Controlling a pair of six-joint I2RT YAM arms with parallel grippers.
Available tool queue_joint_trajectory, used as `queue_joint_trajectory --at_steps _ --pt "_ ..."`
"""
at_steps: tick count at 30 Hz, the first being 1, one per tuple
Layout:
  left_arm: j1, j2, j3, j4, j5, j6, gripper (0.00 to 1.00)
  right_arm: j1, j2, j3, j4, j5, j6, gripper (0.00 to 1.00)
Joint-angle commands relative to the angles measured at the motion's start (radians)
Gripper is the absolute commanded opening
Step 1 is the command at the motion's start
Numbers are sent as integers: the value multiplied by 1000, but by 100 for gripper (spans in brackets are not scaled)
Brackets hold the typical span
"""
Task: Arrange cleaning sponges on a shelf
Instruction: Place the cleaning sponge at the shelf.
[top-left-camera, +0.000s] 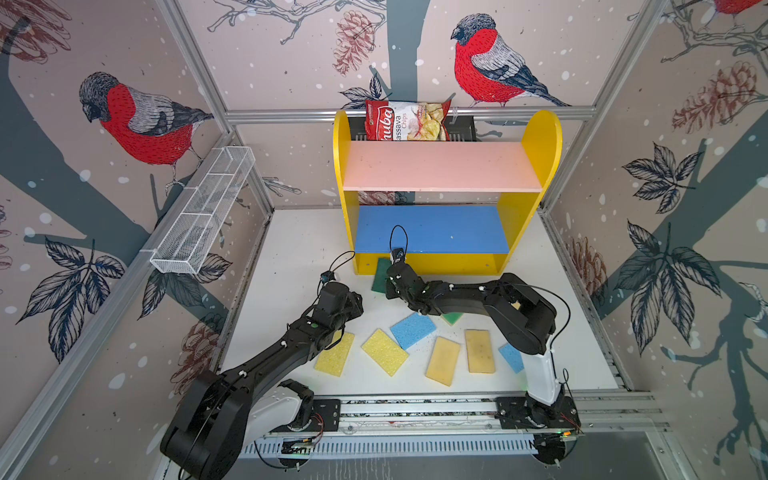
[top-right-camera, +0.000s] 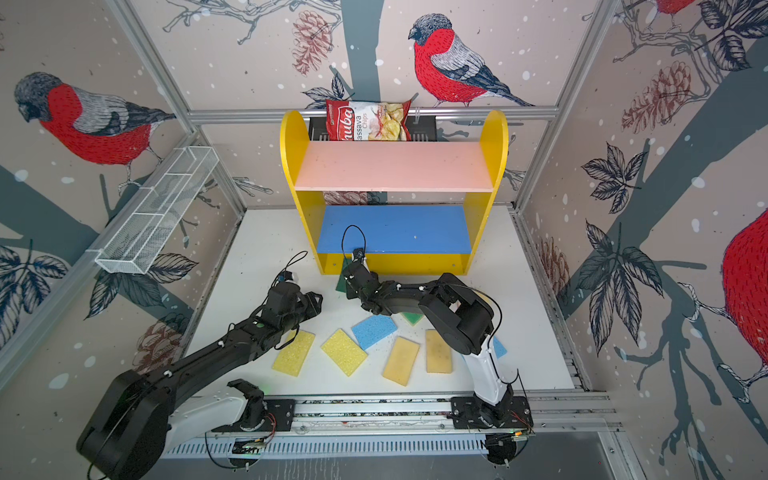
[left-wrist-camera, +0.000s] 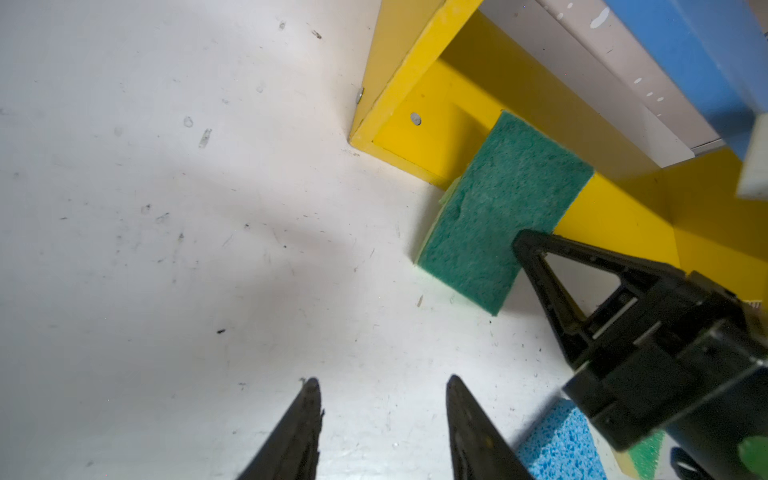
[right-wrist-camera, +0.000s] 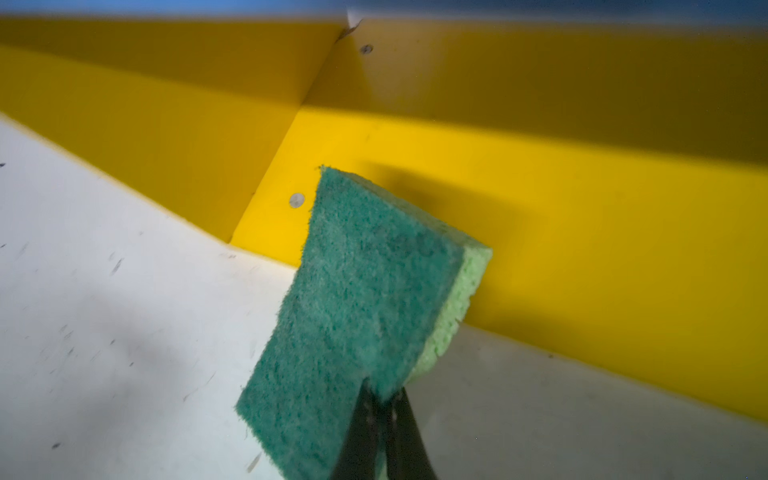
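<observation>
The dark green sponge (right-wrist-camera: 365, 316) is tilted, its far end over the front of the yellow base (right-wrist-camera: 582, 232) of the shelf (top-left-camera: 544, 137), close to a side panel, and its near end above the white surface (right-wrist-camera: 104, 332). The right fingers (right-wrist-camera: 361, 424) are clamped on its near edge. The left fingers (left-wrist-camera: 299, 424) stand apart, empty, over the surface nearby, and the other sponges (top-left-camera: 413, 330) lie flat further from the shelf.

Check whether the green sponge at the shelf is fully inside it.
Partly in. The green sponge straddles the yellow base and table, pinched by the right fingers.
</observation>
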Motion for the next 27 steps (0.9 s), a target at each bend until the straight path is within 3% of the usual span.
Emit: queue_joint_trajectory --at_steps 1,10,20,21,24,27 --pt "1 -16 -5 -9 -18 9 49 -1 17 22 2 76 -24 16" --pt "1 -40 -8 -22 -32 19 49 -3 16 33 -7 102 -38 43" --pt "1 -73 -12 -31 -68 41 49 30 -153 -108 -16 56 -13 48" --pt "1 -77 -15 -31 -75 40 49 40 -169 -129 -11 28 -9 45" --pt "4 -91 -24 -29 -93 40 49 73 -195 -175 4 -45 13 16" --pt "4 -101 -28 -34 -99 43 49 104 -201 -205 29 -105 35 2"
